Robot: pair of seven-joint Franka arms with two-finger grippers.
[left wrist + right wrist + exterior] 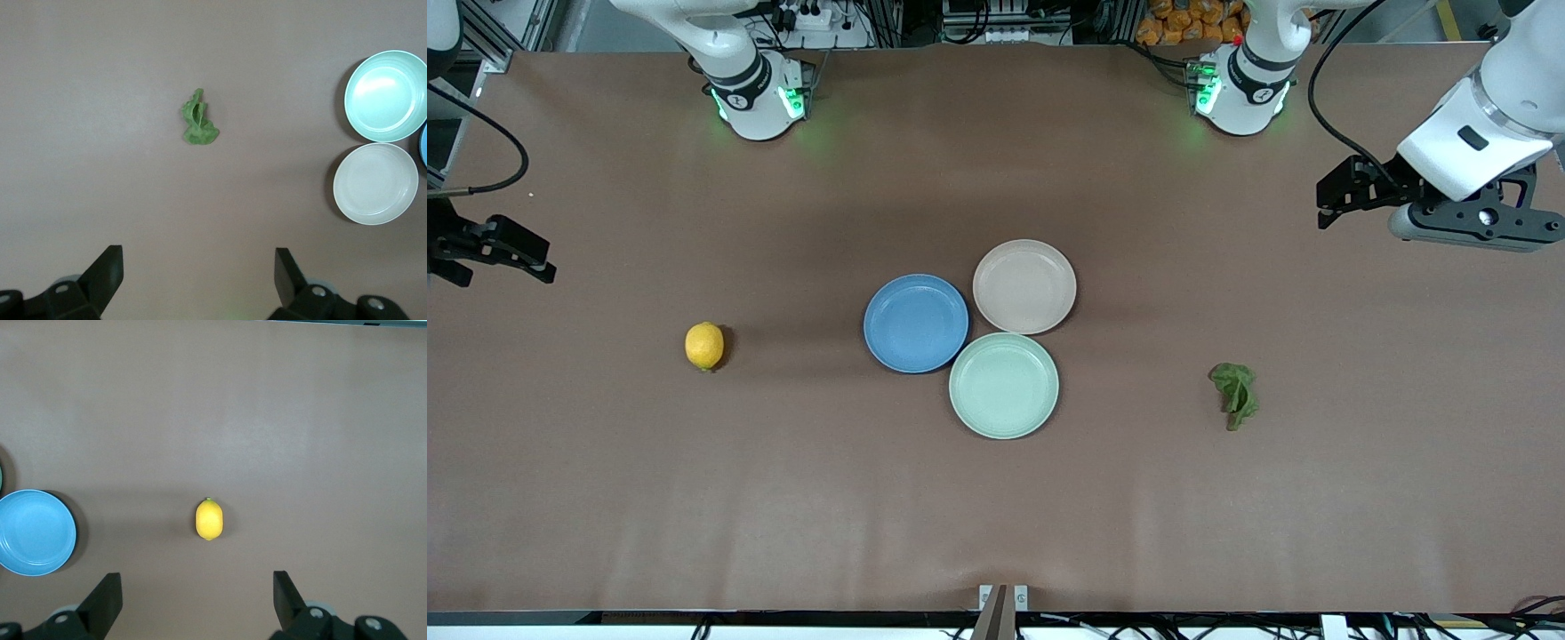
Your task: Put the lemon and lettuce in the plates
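Lemon (pixel 704 345) and lettuce (pixel 1235 394): on table, unplaced. Left gripper (pixel 197 280) and right gripper (pixel 197 600): raised, jaws open, empty. Next: descend, grasp each.

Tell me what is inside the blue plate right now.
Nothing: the blue plate shows only its bare inside, with no part covered. The lemon lies on the table toward the right arm's end, the lettuce toward the left arm's end.
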